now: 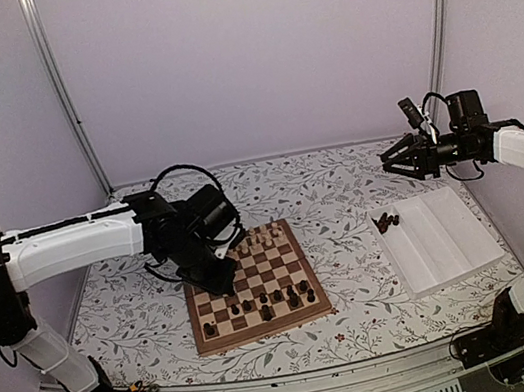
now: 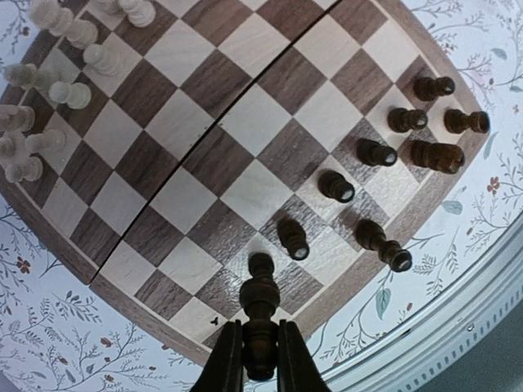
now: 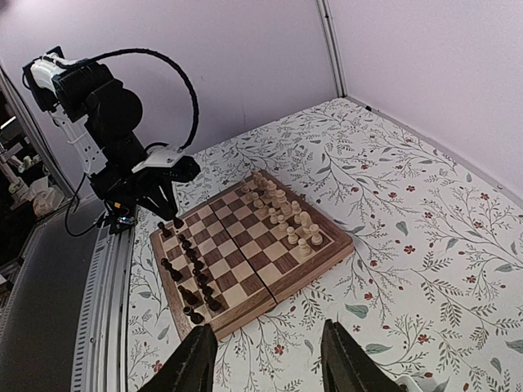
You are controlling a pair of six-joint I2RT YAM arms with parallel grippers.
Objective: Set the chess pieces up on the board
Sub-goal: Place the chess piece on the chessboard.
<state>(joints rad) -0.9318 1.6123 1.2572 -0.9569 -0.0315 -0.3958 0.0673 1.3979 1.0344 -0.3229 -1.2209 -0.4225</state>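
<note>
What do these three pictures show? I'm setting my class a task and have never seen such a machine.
Two robot arms stand at the near edge of a table. One picture looks down from above; the others come from a camera on each wrist. On the flowered table lie a chessboard, cream pieces on its far side and dark pieces on its near side, and a white tray holding more dark pieces. The left gripper is shut on a dark piece at the board's edge; the right gripper is open and empty.
</note>
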